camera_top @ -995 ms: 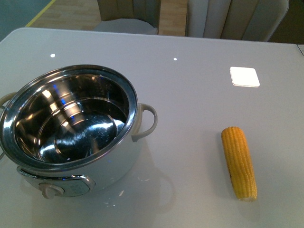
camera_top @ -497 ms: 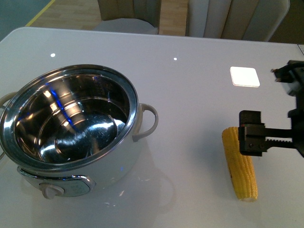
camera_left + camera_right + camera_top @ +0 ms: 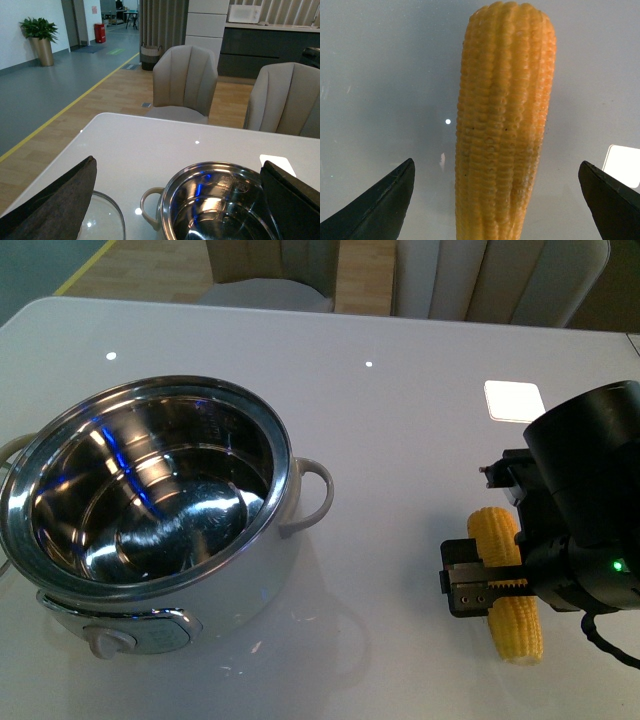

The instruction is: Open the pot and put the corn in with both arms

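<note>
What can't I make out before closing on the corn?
- Front view: the corn, its middle covered by the right gripper.
- Right wrist view: one end of the corn, cut off by the edge.
- Left wrist view: the glass lid, cut by the edge and behind a finger of the left gripper.

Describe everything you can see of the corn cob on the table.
The corn is one husked yellow cob with tidy rows of kernels, slightly tapered. It lies flat on the white table, right of the pot and apart from it, its length running roughly away from the robot. The right tool hangs open over its middle, one finger either side, neither touching it in the wrist view. Only the table appears to touch it.
</note>
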`<state>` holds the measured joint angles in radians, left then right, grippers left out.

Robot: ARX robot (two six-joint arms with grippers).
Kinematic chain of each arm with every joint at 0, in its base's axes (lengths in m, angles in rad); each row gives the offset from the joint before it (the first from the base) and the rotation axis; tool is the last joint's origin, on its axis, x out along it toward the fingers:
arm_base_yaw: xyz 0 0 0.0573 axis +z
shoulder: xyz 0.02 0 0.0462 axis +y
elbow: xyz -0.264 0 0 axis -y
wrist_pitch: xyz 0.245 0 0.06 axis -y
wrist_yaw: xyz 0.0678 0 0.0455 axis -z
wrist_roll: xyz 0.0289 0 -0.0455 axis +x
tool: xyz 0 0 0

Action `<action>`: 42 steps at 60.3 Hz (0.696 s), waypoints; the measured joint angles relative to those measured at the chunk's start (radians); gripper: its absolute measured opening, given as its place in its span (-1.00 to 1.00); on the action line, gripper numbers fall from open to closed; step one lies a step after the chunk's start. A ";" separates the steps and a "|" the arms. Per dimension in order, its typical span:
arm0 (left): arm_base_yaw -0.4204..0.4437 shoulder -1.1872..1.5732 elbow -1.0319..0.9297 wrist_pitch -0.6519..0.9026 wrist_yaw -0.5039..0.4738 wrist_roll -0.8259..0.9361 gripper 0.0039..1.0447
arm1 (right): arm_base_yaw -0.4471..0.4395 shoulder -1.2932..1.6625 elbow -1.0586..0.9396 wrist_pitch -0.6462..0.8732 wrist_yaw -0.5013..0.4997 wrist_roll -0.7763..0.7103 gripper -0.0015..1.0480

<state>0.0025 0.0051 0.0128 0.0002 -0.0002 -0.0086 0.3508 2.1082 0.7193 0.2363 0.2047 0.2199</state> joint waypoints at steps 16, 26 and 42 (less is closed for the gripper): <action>0.000 0.000 0.000 0.000 0.000 0.000 0.87 | -0.002 0.107 0.026 -0.026 -0.021 0.013 0.34; 0.000 0.000 0.000 0.000 0.000 0.000 0.87 | 0.001 0.080 0.016 -0.028 -0.029 0.032 -0.15; 0.000 0.000 0.000 0.000 0.000 0.000 0.87 | 0.010 -0.149 -0.040 -0.050 -0.072 0.078 -0.54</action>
<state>0.0025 0.0051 0.0128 0.0002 -0.0002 -0.0086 0.3607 1.9594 0.6796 0.1860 0.1322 0.2981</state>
